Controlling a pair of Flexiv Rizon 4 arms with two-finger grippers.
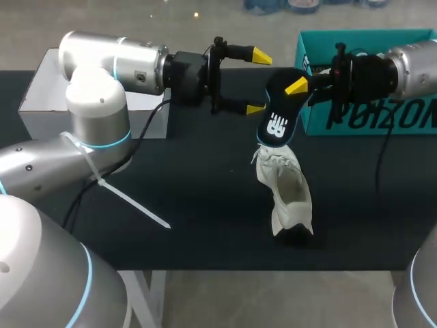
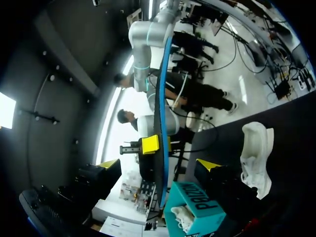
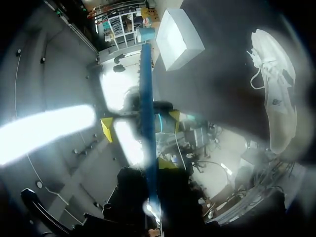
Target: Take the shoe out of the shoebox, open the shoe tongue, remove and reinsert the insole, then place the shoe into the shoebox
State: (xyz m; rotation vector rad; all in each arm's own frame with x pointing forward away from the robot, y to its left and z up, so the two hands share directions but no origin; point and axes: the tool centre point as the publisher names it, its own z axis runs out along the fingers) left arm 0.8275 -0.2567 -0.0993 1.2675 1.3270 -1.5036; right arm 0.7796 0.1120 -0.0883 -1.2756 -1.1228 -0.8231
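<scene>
Right of the table's middle, clenching the insole [image 1: 275, 123] in the right gripper [image 1: 295, 84], dangling it above the shoe [image 1: 287, 191], holding the left gripper [image 1: 259, 81] spread beside; risking a drop from that shallow pinch.

Teal cardboard shoebox [image 1: 315, 121]: it is running off the head view's right edge, and the right arm [image 1: 403, 68] is covering part of its front wall (the print there is getting broken up too).
White open box [image 1: 41, 96]: the left arm [image 1: 95, 102] is blocking its middle and far right part.
Right gripper [image 1: 295, 90]: in the head view one yellow-tipped finger is hiding behind the dark flat insole [image 1: 276, 119] it is pinching.
Insole in the wrist views: it is showing edge-on only, as a thin blue strip, and glare is blurring it in the right wrist view.
White lace-up shoe [image 1: 287, 188]: it is smearing near the right wrist view's rim, and the dark patch at its near end is not resolving into sole or shadow.
</scene>
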